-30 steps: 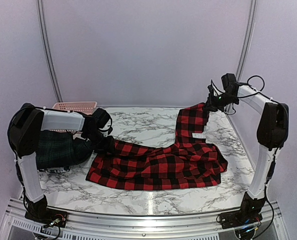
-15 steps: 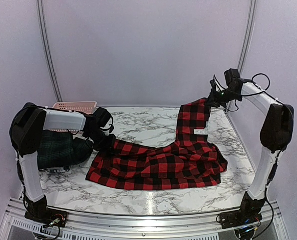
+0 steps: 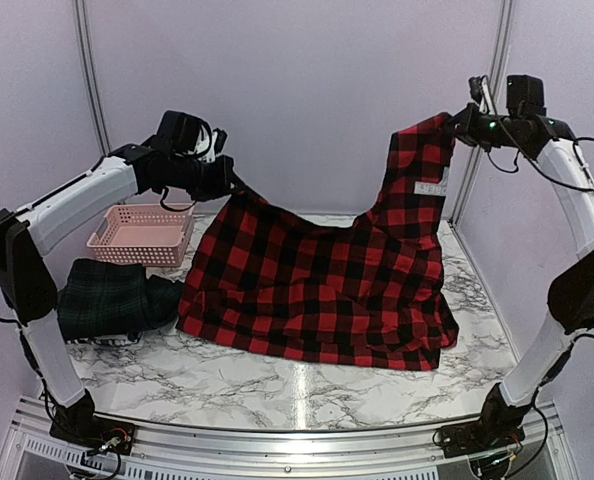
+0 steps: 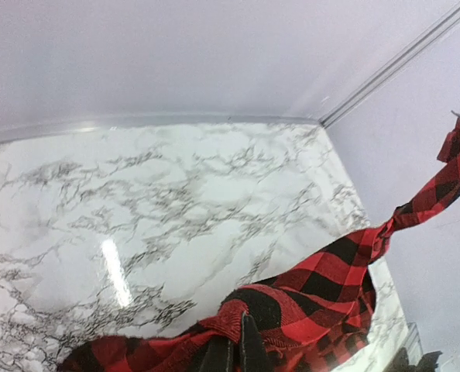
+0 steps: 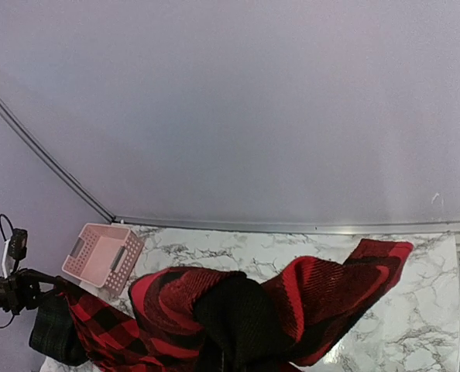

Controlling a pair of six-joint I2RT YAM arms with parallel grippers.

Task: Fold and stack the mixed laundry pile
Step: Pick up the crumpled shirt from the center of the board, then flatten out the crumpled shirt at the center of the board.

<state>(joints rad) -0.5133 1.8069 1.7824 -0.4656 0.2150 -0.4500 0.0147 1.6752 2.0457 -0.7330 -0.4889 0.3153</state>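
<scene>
A red-and-black checked shirt (image 3: pixel 317 290) hangs spread between both raised arms, its lower hem resting on the marble table (image 3: pixel 277 385). My left gripper (image 3: pixel 229 182) is shut on its upper left corner; in the left wrist view the fingers (image 4: pixel 249 353) pinch a fold of the checked shirt (image 4: pixel 323 287). High at the right, my right gripper (image 3: pixel 457 125) is shut on the other top corner, and the checked shirt (image 5: pixel 238 310) bunches over its jaws in the right wrist view. A white label (image 3: pixel 432 187) shows near that corner. A dark green plaid garment (image 3: pixel 112 300) lies folded at the table's left.
A pink lattice basket (image 3: pixel 142 232) stands at the back left, beside the green plaid garment; the same basket (image 5: pixel 102 256) shows in the right wrist view. Walls enclose the table at the back and on both sides.
Both arms have risen, lifting the checked shirt off the table and stretching it between them. The left gripper, low beside the shirt's left edge a second ago, has shut on its corner.
</scene>
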